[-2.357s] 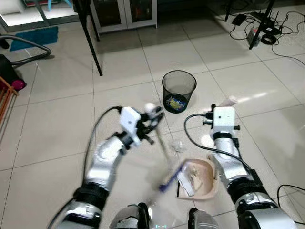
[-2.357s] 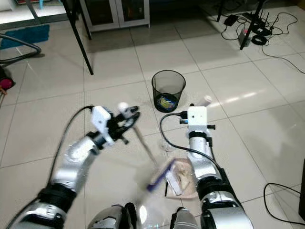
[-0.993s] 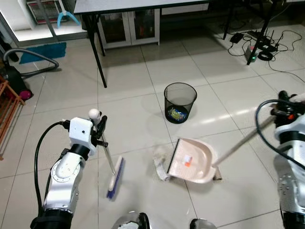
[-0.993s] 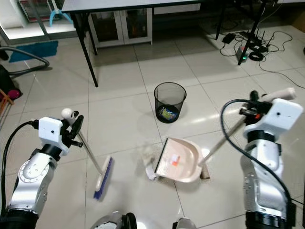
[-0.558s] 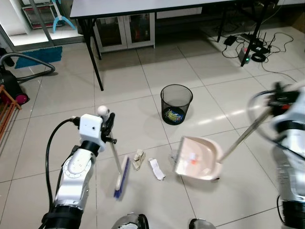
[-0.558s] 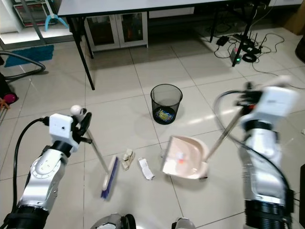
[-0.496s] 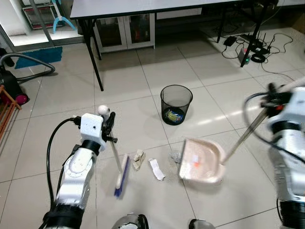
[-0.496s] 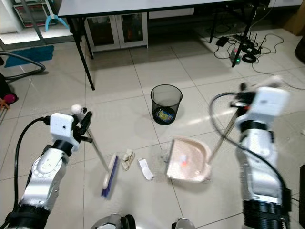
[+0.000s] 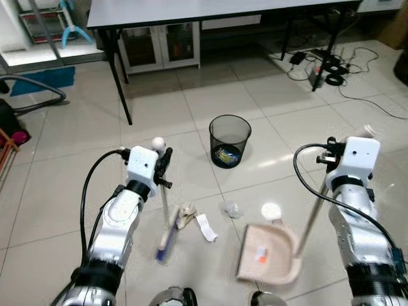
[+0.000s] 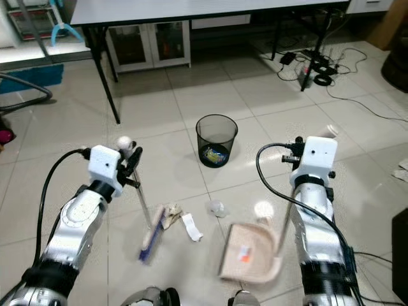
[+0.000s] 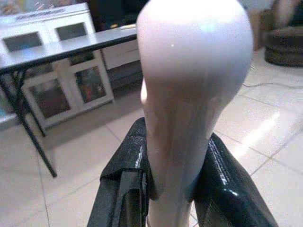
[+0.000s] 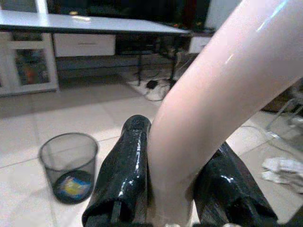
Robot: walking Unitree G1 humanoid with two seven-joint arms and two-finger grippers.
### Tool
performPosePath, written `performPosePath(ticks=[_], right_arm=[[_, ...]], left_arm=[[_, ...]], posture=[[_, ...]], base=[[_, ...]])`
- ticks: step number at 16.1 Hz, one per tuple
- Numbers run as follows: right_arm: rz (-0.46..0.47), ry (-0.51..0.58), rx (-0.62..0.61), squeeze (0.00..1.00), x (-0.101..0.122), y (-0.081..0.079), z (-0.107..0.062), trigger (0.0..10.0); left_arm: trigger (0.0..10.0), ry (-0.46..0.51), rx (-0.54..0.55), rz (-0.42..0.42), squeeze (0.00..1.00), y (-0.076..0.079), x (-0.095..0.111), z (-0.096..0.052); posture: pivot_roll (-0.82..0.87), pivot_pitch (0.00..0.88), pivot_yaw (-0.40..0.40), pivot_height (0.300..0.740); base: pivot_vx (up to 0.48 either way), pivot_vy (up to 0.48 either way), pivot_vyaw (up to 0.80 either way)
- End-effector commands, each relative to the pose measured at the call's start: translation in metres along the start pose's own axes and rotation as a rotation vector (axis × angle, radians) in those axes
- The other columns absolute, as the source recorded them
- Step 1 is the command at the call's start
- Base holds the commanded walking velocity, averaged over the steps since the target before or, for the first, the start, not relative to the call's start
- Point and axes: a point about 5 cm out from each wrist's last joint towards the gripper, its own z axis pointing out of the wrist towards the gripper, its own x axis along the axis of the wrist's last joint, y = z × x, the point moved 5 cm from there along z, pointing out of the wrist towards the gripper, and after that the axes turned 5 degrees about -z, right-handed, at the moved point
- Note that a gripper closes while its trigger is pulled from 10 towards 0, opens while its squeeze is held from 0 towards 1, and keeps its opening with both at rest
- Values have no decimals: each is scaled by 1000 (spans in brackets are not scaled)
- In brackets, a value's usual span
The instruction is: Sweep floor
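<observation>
Your left gripper is clamped on the broom handle's top, your right gripper on the dustpan handle; both seem light, rigid, glossy-slick, so grip firmly.

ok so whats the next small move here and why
Probably a short broom stroke with the left hand toward the dustpan: the paper scraps lie on the tile between brush and pan, which the right hand holds by its handle.

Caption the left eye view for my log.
Left gripper sets blue-bristled broom beside crumpled paper scraps; right gripper holds long-handled pink dustpan before black mesh bin.
</observation>
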Motion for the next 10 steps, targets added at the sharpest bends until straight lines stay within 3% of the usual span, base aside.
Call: performPosePath(ticks=[1, 5, 7, 10], right_arm=[[7, 62, -25, 0, 12, 1, 4, 10000], [-29, 64, -101, 0, 0, 7, 5, 10000], [9, 55, -153, 0, -8, 12, 5, 10000], [12, 64, -148, 0, -10, 3, 8, 10000]], left_arm=[[10000, 50, -31, 68, 0, -1, 12, 6], [10000, 50, -120, 145, 0, 5, 16, 14], [10000, 69, -154, 164, 0, 5, 21, 21], [10000, 85, -218, 227, 0, 13, 26, 31]], posture=[[-30, 94, 77, 740], [-19, 152, 94, 740], [7, 203, 105, 740], [21, 242, 107, 740]], base=[[0, 0, 0], [0, 0, 0], [0, 0, 0], [0, 0, 0]])
